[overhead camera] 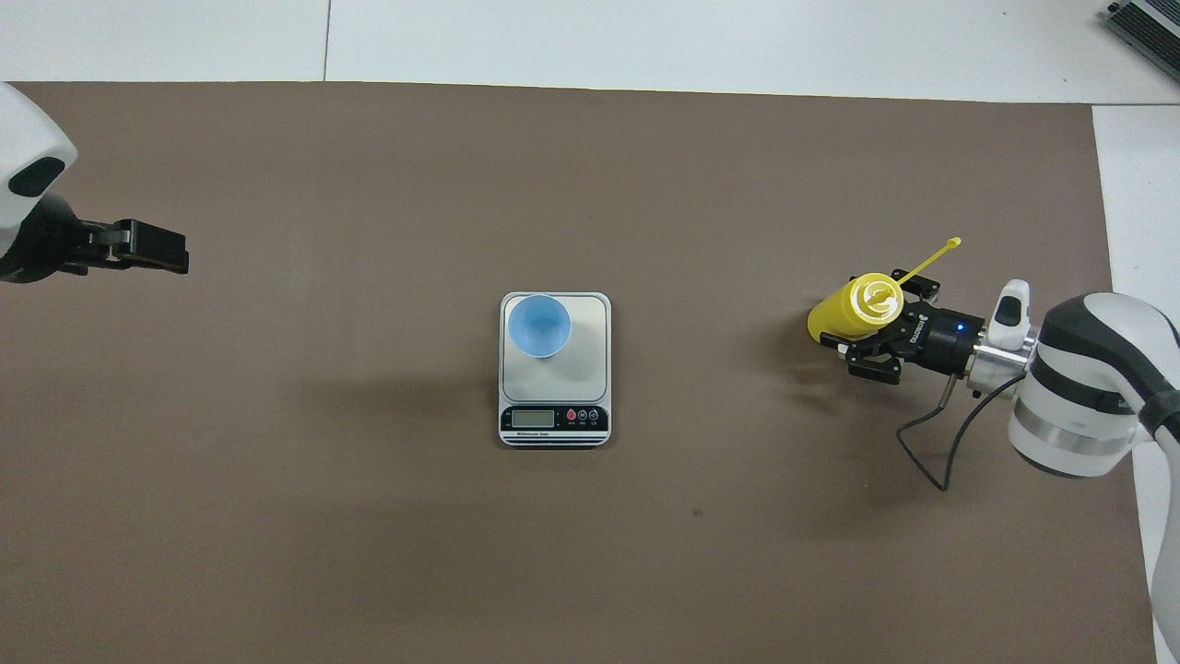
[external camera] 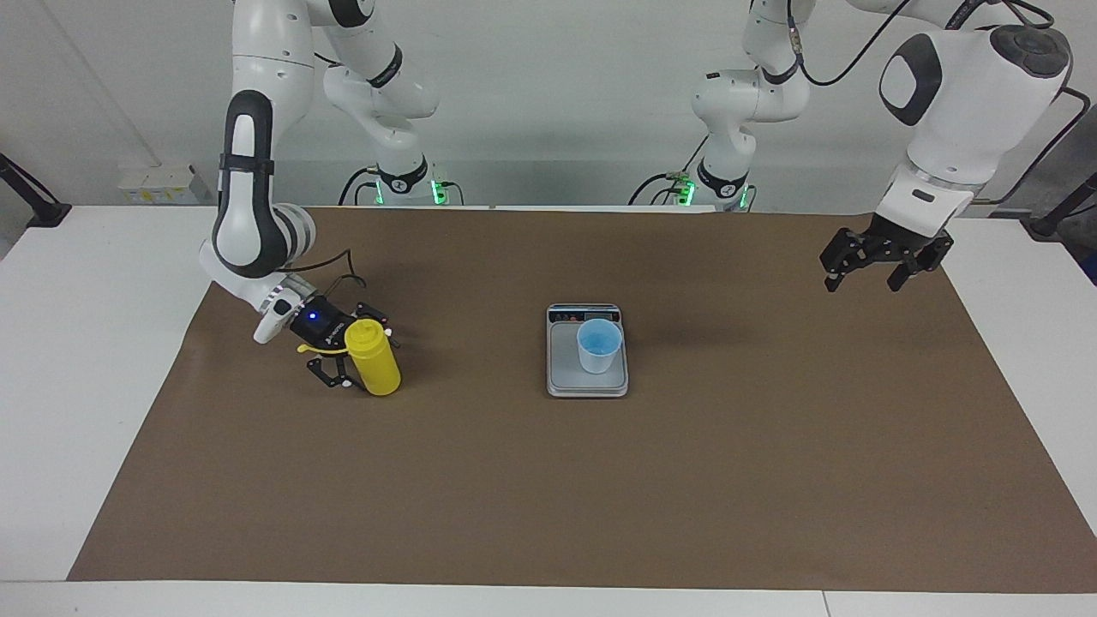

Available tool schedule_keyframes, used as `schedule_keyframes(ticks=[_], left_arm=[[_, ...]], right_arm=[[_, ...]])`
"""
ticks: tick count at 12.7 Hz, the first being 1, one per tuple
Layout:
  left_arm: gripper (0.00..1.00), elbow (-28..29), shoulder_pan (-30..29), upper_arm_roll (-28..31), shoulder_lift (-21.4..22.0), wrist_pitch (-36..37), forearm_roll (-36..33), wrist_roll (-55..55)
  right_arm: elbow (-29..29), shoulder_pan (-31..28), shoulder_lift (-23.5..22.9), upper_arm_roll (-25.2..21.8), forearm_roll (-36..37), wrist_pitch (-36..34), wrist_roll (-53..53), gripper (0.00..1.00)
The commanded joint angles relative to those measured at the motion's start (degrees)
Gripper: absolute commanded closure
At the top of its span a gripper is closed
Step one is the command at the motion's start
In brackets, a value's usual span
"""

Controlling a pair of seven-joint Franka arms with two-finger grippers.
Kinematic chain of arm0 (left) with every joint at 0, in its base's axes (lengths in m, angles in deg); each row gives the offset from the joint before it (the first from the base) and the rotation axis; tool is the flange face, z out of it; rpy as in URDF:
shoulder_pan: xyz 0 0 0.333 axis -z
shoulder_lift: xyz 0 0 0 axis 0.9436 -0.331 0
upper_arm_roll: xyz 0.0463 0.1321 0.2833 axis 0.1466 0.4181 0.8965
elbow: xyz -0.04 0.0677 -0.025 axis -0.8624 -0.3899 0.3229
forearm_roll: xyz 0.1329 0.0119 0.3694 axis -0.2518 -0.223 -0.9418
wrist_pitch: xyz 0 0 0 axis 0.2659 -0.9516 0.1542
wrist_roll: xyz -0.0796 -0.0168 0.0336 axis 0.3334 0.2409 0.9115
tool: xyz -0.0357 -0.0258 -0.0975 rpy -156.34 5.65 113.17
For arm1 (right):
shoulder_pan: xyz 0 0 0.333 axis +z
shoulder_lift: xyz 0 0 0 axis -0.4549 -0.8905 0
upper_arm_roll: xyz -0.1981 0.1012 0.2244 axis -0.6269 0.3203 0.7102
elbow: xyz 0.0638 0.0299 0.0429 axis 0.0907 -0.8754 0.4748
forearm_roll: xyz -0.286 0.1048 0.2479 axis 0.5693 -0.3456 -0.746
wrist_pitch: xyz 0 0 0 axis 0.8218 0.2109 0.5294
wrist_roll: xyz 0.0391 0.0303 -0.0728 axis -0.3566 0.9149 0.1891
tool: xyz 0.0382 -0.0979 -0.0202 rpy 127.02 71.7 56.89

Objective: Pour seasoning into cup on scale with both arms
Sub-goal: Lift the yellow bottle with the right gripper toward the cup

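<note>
The seasoning, a yellow squeeze bottle (external camera: 374, 367) (overhead camera: 850, 311), stands upright on the brown mat toward the right arm's end of the table, its cap strap (overhead camera: 931, 257) sticking out sideways. My right gripper (external camera: 365, 360) (overhead camera: 859, 320) is low and open, one finger on each side of the bottle's body; whether they touch it I cannot tell. A light-blue cup (external camera: 598, 344) (overhead camera: 539, 326) stands on the silver scale (external camera: 566, 370) (overhead camera: 583, 369) at the mat's middle. My left gripper (external camera: 867, 272) (overhead camera: 181, 259) hangs open and empty over the mat's edge at the left arm's end, waiting.
The brown mat (external camera: 548, 497) covers most of the white table (external camera: 77, 343). A dark cable (overhead camera: 931, 452) loops from the right wrist just above the mat. A dark device (overhead camera: 1148, 28) shows at one corner farthest from the robots.
</note>
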Motion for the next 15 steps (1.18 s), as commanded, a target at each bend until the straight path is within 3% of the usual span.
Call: schedule_keyframes(ticks=[1, 3, 7, 8, 12, 15], left_arm=[[0.0, 1.57, 0.26, 0.56, 1.3, -0.28, 0.97, 0.13], [0.0, 1.57, 0.26, 0.56, 1.3, -0.28, 0.97, 0.13], [0.0, 1.4, 0.26, 0.56, 1.21, -1.15, 0.97, -0.13], [0.0, 1.14, 0.26, 0.56, 1.04, -1.42, 0.53, -0.22], [0.0, -1.84, 0.44, 0.3, 1.21, 1.73, 0.35, -0.13], [0.0, -4.75, 0.52, 0.3, 0.86, 5.25, 0.35, 0.04]], right_arm=[[0.28, -0.37, -0.07, 0.27, -1.77, -0.48, 1.31, 0.0], [1.16, -0.19, -0.07, 0.35, -1.77, 0.04, 0.96, 0.04], [2.57, 0.51, 0.36, 0.71, -1.77, 1.36, -0.44, 0.59], [2.83, 1.38, 0.8, 0.71, -1.68, 1.71, -2.27, 0.68], [4.5, 4.98, 4.22, 0.62, 1.56, 6.44, -13.6, 0.71], [7.39, 10.16, 5.11, 0.53, 10.23, 12.07, -23.08, 0.71]])
